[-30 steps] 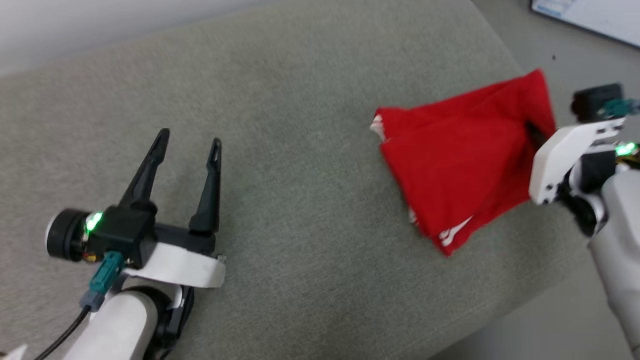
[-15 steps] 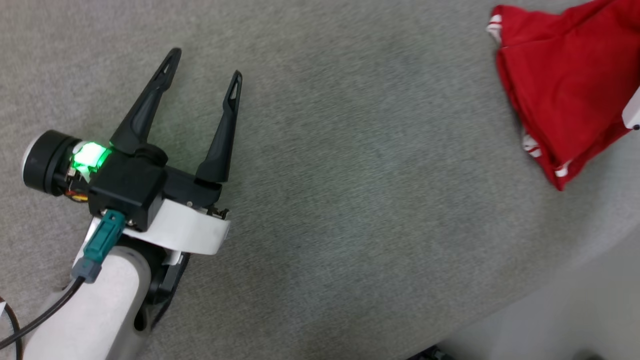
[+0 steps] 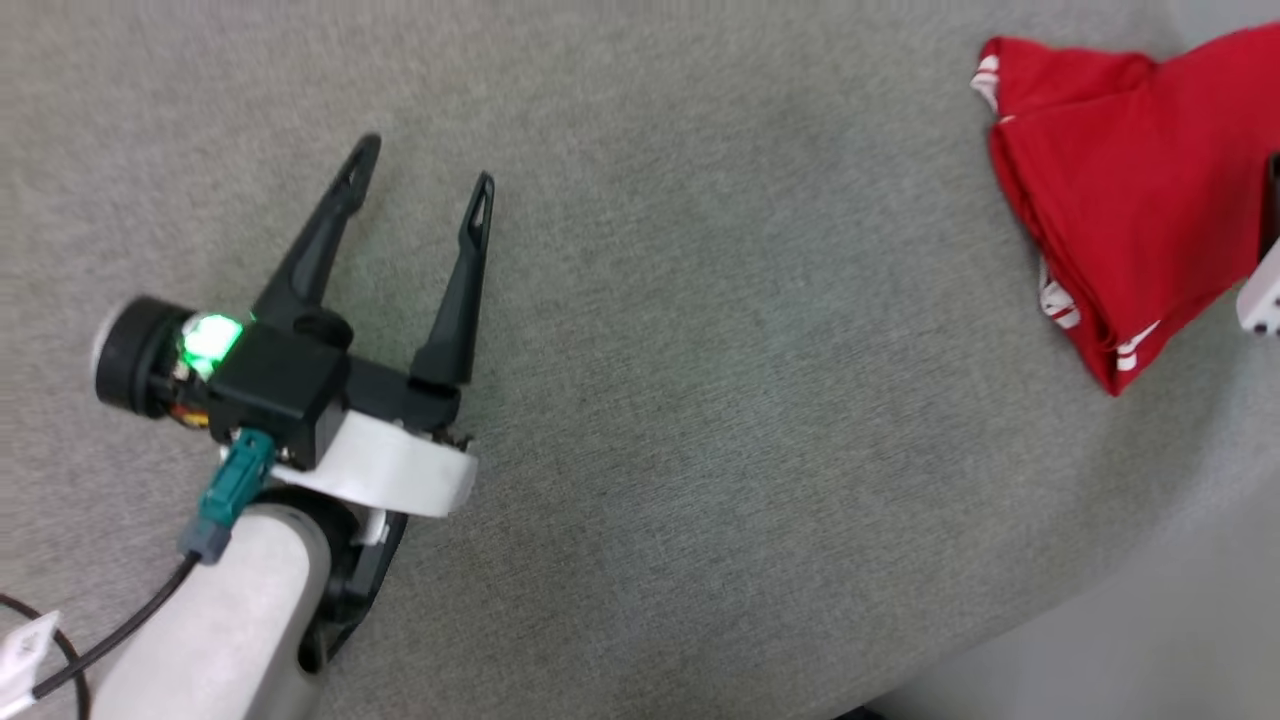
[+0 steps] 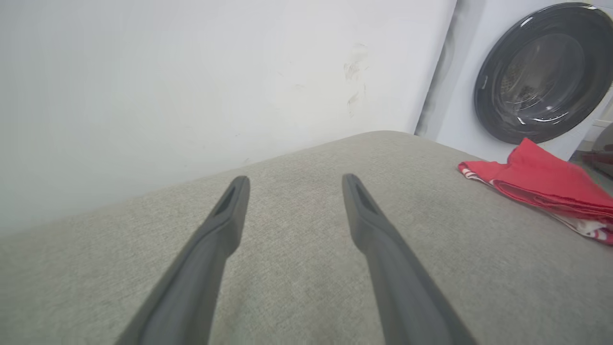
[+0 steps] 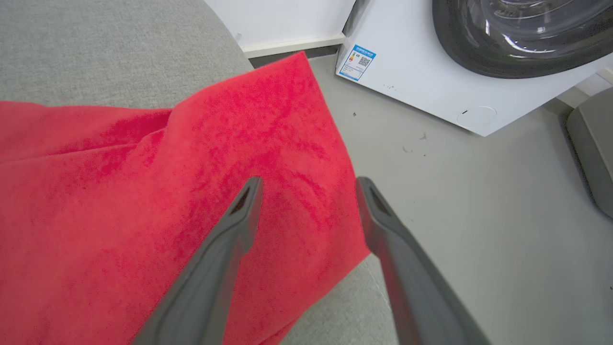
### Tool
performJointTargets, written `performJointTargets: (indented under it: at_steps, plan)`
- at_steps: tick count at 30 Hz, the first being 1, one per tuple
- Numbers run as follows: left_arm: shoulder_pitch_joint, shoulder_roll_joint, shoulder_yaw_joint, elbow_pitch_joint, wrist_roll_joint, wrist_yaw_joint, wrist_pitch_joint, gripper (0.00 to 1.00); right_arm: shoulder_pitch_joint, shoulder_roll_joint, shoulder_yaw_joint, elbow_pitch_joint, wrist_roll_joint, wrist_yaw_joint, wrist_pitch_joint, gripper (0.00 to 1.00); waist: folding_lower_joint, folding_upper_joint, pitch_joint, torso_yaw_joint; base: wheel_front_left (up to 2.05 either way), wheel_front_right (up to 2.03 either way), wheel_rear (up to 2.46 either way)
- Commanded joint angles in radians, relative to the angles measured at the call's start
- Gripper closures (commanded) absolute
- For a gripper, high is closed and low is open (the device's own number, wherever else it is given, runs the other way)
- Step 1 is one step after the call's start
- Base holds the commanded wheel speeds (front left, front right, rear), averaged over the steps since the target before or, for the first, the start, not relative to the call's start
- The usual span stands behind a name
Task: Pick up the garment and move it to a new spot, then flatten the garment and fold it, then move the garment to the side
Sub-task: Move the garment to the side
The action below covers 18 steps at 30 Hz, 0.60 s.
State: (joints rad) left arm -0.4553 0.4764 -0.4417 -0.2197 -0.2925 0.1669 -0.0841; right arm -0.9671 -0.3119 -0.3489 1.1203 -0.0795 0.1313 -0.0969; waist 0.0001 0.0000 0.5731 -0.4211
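The garment is a folded red bundle with white striped trim at its edges, lying at the far right of the grey cushion. It also lies low at the right in the left wrist view. My right gripper stands open just above the garment's outer edge, with nothing pinched between its fingers. Its white wrist housing shows at the right border of the head view. My left gripper is open over bare cushion far to the left, its fingers spread and holding nothing.
The cushion's edge runs close past the garment, with grey floor beyond. A white washing machine with a dark round door stands on that floor. A white wall rises behind the cushion.
My right gripper has opened and let go of the garment, which now rests on the cushion. The head camera has swung down and left; the left gripper stays open.
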Motion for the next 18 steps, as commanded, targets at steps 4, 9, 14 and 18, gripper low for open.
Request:
performJointTargets:
  at_steps: [4, 9, 14, 18]
  plan:
    - [0.078, -0.035, 0.008, 0.05, -0.037, 0.026, -0.056, 0.0, 0.078, 0.017, -0.019, -0.025, -0.039, -0.001, -0.04, 0.0, -0.0001, 0.0, -0.148, 0.019, 0.0, 0.0, 0.0]
    - [0.169, -0.072, 0.027, 0.102, -0.086, 0.059, -0.109, 0.0, 0.185, 0.055, -0.002, -0.088, -0.035, -0.001, -0.086, 0.0, -0.0001, 0.0, -0.265, 0.052, 0.0, 0.0, 0.0]
    - [0.239, -0.096, 0.041, 0.134, -0.116, 0.084, -0.133, 0.0, 0.301, 0.097, 0.029, -0.166, -0.012, -0.001, -0.108, 0.0, -0.0001, 0.0, -0.339, 0.094, 0.0, 0.0, 0.0]
    - [0.295, -0.11, 0.055, 0.158, -0.139, 0.103, -0.149, 0.0, 0.427, 0.147, 0.074, -0.268, 0.026, -0.001, -0.11, 0.0, -0.0001, 0.0, -0.393, 0.143, 0.0, 0.0, 0.0]
